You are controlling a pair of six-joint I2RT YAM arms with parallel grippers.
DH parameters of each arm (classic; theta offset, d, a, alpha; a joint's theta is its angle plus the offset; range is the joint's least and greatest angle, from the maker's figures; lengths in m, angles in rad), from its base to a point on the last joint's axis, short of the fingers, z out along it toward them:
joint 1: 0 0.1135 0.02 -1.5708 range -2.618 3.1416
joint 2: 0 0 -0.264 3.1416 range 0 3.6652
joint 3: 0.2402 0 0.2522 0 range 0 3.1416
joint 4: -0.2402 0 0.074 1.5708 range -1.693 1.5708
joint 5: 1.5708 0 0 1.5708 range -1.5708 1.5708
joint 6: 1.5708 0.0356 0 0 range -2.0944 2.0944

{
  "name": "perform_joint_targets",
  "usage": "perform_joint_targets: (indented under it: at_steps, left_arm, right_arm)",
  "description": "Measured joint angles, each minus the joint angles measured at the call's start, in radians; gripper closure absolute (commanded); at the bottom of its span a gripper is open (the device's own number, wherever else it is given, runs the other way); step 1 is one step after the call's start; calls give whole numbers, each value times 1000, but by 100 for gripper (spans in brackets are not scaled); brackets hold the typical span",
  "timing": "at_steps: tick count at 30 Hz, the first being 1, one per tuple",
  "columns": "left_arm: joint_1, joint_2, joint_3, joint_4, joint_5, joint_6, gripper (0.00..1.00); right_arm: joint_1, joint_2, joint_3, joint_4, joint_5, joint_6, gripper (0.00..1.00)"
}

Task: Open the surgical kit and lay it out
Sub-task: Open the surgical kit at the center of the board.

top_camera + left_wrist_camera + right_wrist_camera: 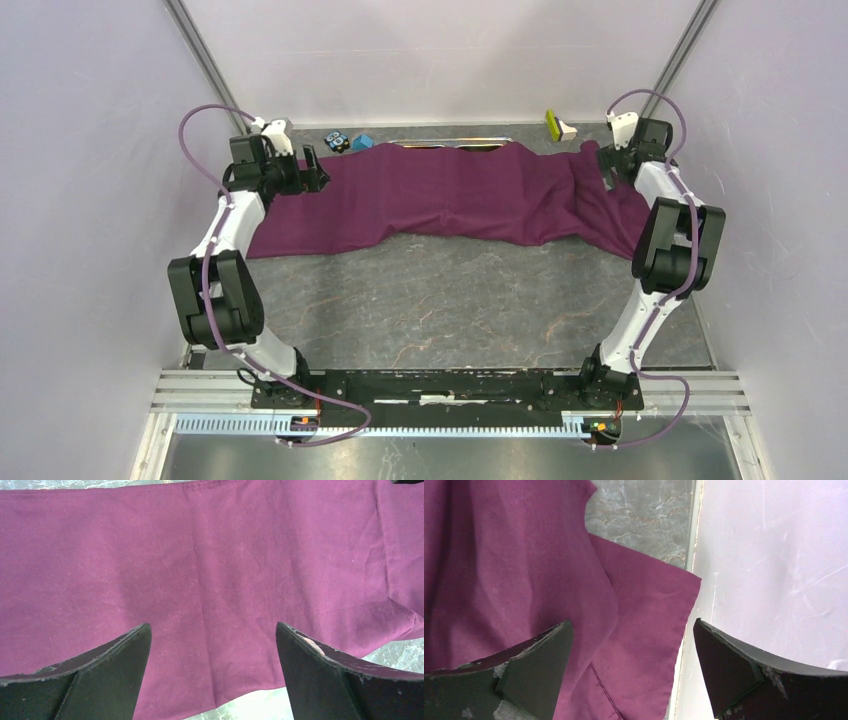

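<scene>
The wrinkled purple cloth (pixel 450 195) lies across the far half of the table (pixel 430 310), which is bare nearer, its right corner reaching the wall (pixel 774 555); the left gripper (pixel 212 630) and right gripper (pixel 633 625) are spread over its ends.

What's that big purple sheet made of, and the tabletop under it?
The purple wrap looks like matte woven fabric: a fine weave, a stitched hem and soft folds show. The tabletop looks like grey veined stone, though it could be a printed surface; the pictures cannot settle that.
</scene>
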Motion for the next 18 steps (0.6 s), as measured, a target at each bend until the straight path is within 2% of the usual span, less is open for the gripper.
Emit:
perform_joint_targets:
  at_steps: [10,18]
  left_arm:
    - [-11,29,16,-1,-8,0,0]
    - [-19,32,44,-10,-26,0,0]
  right_arm:
    - [-4,141,15,-39,-6,8,5]
    - [3,246,179,-71,128,-16,5]
